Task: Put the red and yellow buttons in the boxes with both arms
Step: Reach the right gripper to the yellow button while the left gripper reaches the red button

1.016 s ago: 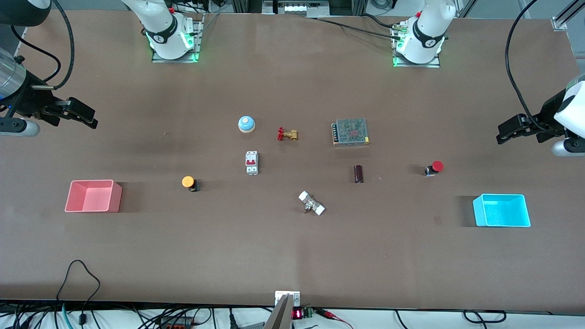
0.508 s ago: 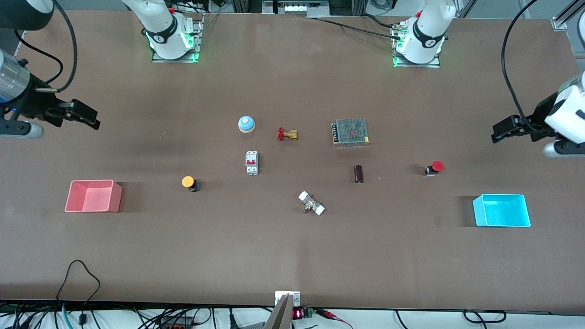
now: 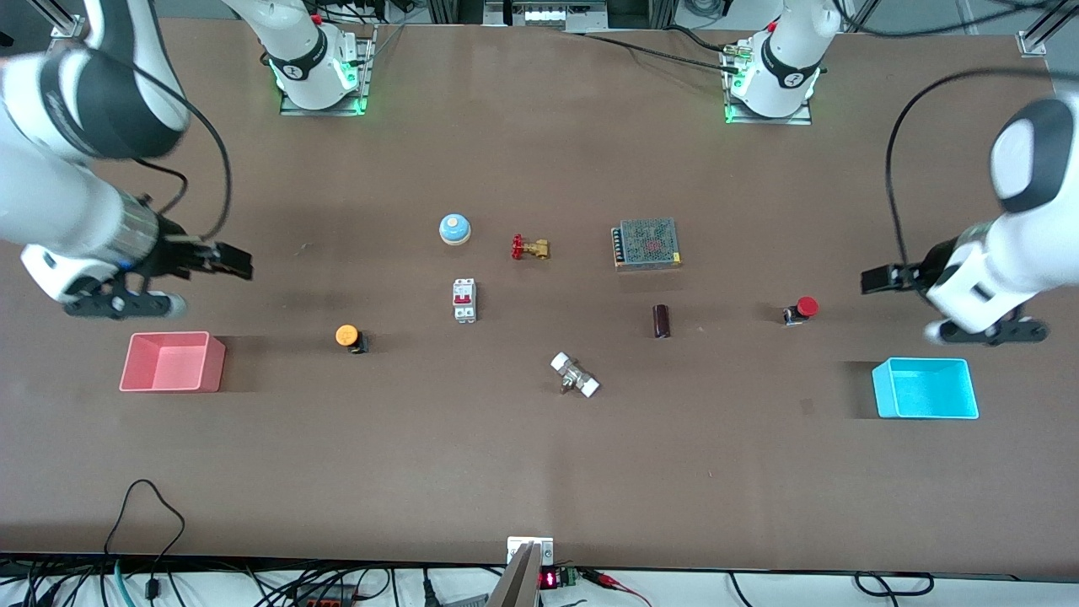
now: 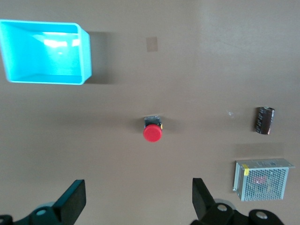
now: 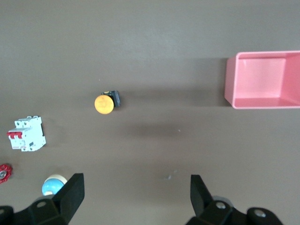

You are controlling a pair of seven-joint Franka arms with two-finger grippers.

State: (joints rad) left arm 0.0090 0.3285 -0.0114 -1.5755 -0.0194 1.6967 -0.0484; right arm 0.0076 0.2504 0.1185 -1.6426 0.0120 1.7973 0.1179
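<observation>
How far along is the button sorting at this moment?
Nothing is placed yet: the pink box and the cyan box are both empty. The red button and yellow button sit on the table. The left gripper is open over bare table beside the red button; the right gripper is open, above the table. Both grasps and drops remain.

Right wrist view: red-handled valve [image 5: 3, 172] cut by frame edge, only part of the red handle shows. Blue dome [image 5: 52, 185] partly hidden by right gripper [image 5: 136, 194] finger. Left wrist view: cyan box [image 4: 44, 52] clipped at frame edge. Front view: both arms' upper links motion-blurred.
</observation>
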